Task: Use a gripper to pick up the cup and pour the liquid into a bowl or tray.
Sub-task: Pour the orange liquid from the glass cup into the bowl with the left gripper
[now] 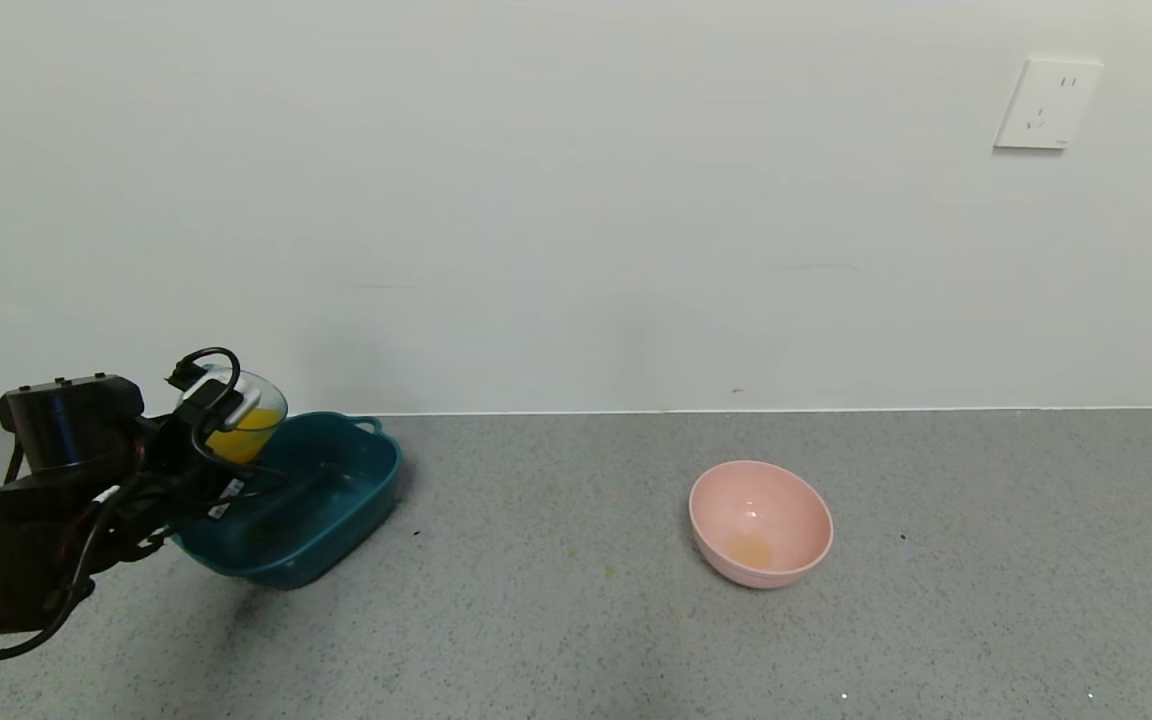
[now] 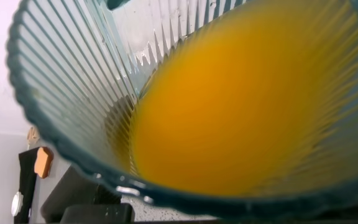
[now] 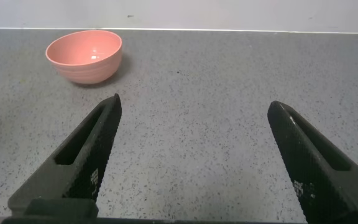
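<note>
Setting: grey speckled countertop (image 1: 576, 600) against a plain pale wall with a white socket plate (image 1: 1047, 103).
Left gripper: the left gripper (image 1: 221, 415) is pinched on the cup (image 1: 248, 412), holding it raised above the near-left end of the teal tray (image 1: 356, 500).
Cup: tipped toward the tray; the orange liquid (image 1: 241, 432) sits low against the tilted side and has not reached the rim.
Right gripper: the right gripper (image 3: 194, 162) is held high over bare counter with its fingers spread wide, holding nothing.
Pink bowl: the pink bowl (image 1: 761, 522) stands well apart to the right, a faint orange stain at its bottom.
Risk: the cup's mouth looks close to the tray's edge, so a fast tilt could send liquid over the rim onto the counter; smooth ribbed plastic could also twist in the grip.
Left wrist view only: looks straight into the cup (image 2: 73, 93), showing ribbed walls and liquid (image 2: 241, 106) pooled deep to one side.
Head view only: shows where the cup sits relative to the tray.
Right wrist view only: shows the idle jaws and the bowl (image 3: 84, 55) beyond them.
</note>
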Tool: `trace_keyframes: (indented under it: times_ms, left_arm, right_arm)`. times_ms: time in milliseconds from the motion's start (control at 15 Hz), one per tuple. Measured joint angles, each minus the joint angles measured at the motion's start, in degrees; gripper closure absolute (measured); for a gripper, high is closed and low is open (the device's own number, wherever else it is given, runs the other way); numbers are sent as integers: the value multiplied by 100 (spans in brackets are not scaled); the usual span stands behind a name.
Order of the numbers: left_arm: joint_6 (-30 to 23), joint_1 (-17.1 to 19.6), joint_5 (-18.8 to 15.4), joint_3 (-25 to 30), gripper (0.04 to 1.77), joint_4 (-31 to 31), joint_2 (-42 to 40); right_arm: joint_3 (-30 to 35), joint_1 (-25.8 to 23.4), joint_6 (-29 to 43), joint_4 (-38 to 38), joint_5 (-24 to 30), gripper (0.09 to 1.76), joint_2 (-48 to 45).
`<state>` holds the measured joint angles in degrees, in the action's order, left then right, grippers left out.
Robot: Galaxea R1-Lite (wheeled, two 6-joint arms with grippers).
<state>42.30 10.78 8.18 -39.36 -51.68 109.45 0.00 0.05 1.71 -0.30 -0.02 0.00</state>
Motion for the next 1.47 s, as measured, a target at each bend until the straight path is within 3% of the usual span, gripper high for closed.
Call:
trace_keyframes:
  times_ms: [733, 1000, 1467]
  left_arm:
    - [880, 55, 69, 28, 51, 5, 33]
    - [1313, 55, 352, 41, 51, 2, 41]
    - [2131, 46, 502, 9, 51, -6, 39]
  right_arm:
    - [0, -2, 0, 0, 2, 14, 0]
    - [0, -2, 0, -2, 2, 14, 0]
    - [0, 0, 2, 0, 2, 14, 0]
